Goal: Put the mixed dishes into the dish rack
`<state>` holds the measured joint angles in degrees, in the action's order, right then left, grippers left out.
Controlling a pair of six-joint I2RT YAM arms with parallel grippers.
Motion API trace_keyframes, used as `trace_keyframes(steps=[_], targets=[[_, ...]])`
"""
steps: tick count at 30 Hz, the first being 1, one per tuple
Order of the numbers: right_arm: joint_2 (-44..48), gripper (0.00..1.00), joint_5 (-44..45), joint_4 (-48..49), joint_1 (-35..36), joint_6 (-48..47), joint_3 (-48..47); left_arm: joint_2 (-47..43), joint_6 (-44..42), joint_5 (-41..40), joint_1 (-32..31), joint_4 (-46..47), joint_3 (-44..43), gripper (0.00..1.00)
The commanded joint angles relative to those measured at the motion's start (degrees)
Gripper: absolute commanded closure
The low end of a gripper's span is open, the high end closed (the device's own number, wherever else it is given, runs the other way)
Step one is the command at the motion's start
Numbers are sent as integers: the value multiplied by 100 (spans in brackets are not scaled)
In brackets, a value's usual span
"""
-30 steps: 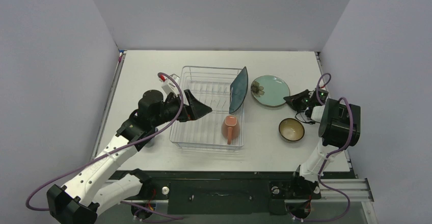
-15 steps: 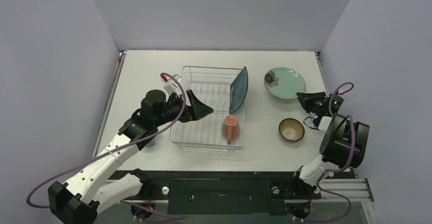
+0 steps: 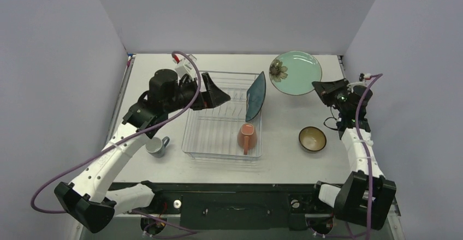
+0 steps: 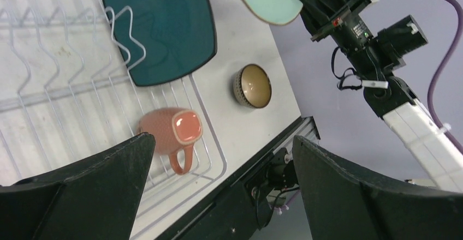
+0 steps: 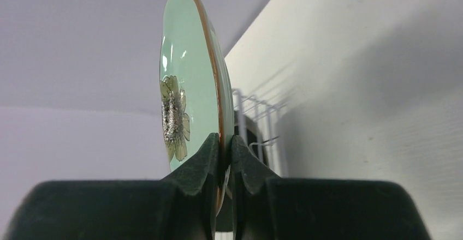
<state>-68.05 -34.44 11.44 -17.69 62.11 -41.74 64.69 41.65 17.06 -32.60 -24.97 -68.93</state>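
The silver wire dish rack [image 3: 192, 136] holds the dark teal squarish plate [image 3: 255, 96], upright in its prongs, and the salmon-orange mug [image 3: 246, 138] on its side. They also show in the left wrist view: the plate [image 4: 161, 30] and the mug [image 4: 172, 131]. My right gripper [image 3: 320, 90] is shut on the rim of the pale teal round plate [image 3: 296, 72] and holds it in the air, right of the rack; the plate [image 5: 188, 95] lies roughly flat between the fingers [image 5: 205, 163]. The brown bowl [image 3: 312, 139] sits on the table. The grey-blue mug [image 3: 156, 146] stands left of the rack. My left gripper [image 3: 217, 95] is open and empty above the rack.
Grey walls close in the white table [image 3: 158, 71] on three sides. The black front rail [image 3: 235, 202] runs along the near edge. A purple cable [image 3: 185, 82] loops over the left arm.
My right gripper has lifted the pale teal plate off the table and carried it back and up. My left arm has risen and swung back, uncovering the grey-blue mug.
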Motion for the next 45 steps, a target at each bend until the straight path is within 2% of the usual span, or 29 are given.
trace_keyframes(steps=[1,7,10,15,18,22,24,27,31,34,35,36,37,38,41,45], targets=[[788,100,42,-437,747,-74,-948,34,-485,-157,134,-555,-674,3],[1061,100,348,-711,2025,144,-1405,114,-397,-698,467,-746,-1141,3],[1033,100,484,-618,2802,313,-1486,74,-199,-651,575,-536,-1238,3],[880,100,657,-418,3706,635,-1498,-72,133,-521,626,19,-865,3],[771,100,668,-73,4039,834,-1415,-202,415,-262,681,483,-512,3],[653,100,711,118,4427,964,-1368,-238,510,-147,692,570,-166,0],[601,100,735,152,4572,973,-1350,-250,524,-77,698,568,-76,8],[551,100,774,67,4730,838,-1380,-330,529,96,701,685,124,32],[399,100,596,-367,4811,318,-1557,-470,560,472,771,959,414,56],[475,100,325,-413,4836,-47,-1419,-572,787,1032,832,1533,804,77],[502,100,289,-496,4845,-127,-1400,-609,932,1253,847,1659,895,81],[558,99,244,-565,4876,-293,-1384,-621,1007,1342,849,1908,1067,89],[592,98,236,-753,4896,-499,-1387,-647,1138,1482,851,2126,1145,92],[635,92,236,-856,4935,-595,-1407,-658,1194,1540,851,2241,1305,99],[666,80,407,-1546,5001,-1045,-1463,-710,1414,1763,852,2890,1599,100],[730,64,836,-1931,5176,-1158,-1456,-734,1730,1954,852,3516,1883,100]])
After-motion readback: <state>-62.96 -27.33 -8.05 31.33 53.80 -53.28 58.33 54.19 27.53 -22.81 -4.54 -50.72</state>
